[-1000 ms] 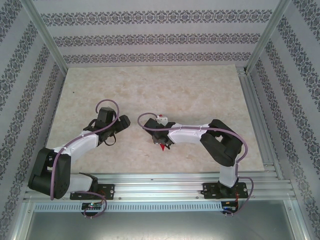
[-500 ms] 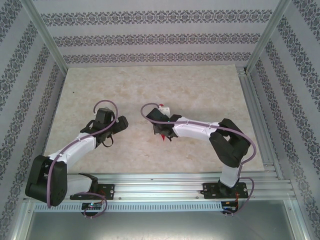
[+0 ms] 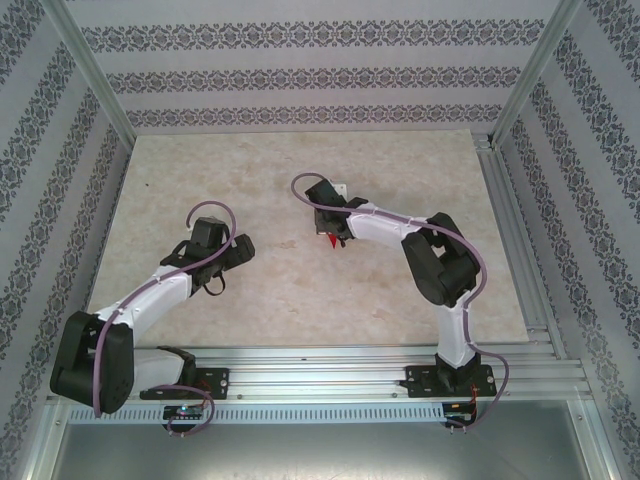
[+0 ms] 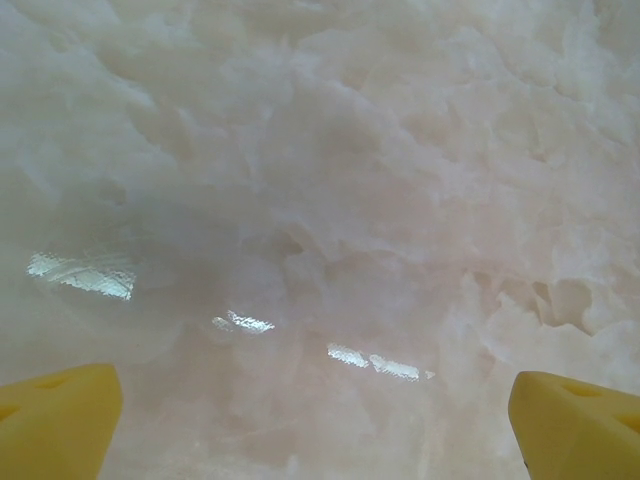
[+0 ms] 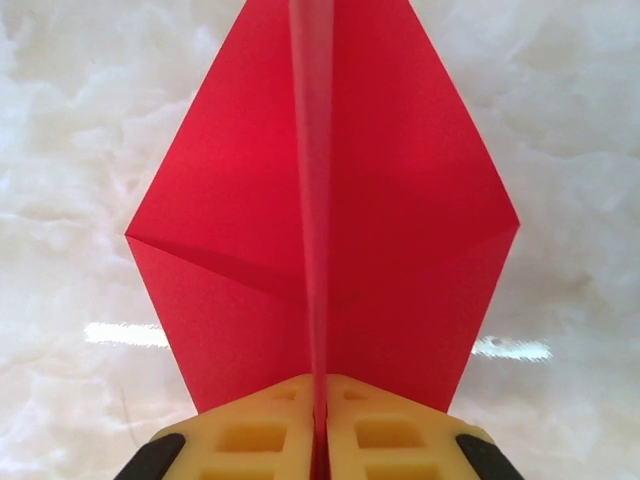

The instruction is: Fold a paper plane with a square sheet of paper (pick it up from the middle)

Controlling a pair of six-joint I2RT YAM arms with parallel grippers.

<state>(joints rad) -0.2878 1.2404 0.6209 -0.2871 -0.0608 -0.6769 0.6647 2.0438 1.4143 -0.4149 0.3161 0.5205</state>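
Item 1: right hand [image 5: 320, 425], clenched on the paper plane [image 5: 320, 200]. We note the red centre fold pinched between its yellow fingers [image 5: 250, 437], with creased wings spread to either side, over the middle of the bench [image 3: 420, 180].
Item 2: left hand [image 4: 320, 410], released, jaws wide apart, low over pale bench surface, well apart from the plane.

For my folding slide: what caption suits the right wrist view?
Right tool pinches the creased red paper plane along its central fold, wings spread over the table.
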